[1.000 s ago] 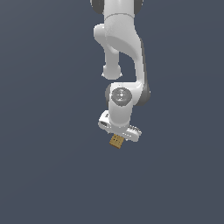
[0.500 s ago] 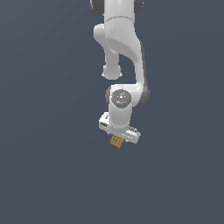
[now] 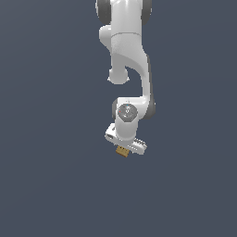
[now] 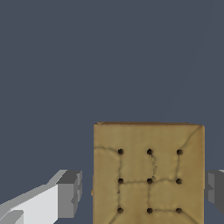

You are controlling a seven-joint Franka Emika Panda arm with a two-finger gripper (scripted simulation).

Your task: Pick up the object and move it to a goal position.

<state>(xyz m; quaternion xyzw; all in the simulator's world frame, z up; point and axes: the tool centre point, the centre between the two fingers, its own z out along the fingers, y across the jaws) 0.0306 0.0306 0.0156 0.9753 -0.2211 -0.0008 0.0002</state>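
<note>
Gripper [image 3: 122,149] pointed down, jaws open around wooden cube [image 4: 148,173] | dark dots, cracks on cube face | grey fingers [image 4: 69,194] flanked cube

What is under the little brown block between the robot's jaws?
Under the cube only flat dark grey background shows in the exterior view; no goal marker can be seen. Above it sits the white gripper, whose body covers its top. In the wrist view, grey fingers flank it with small gaps.
</note>
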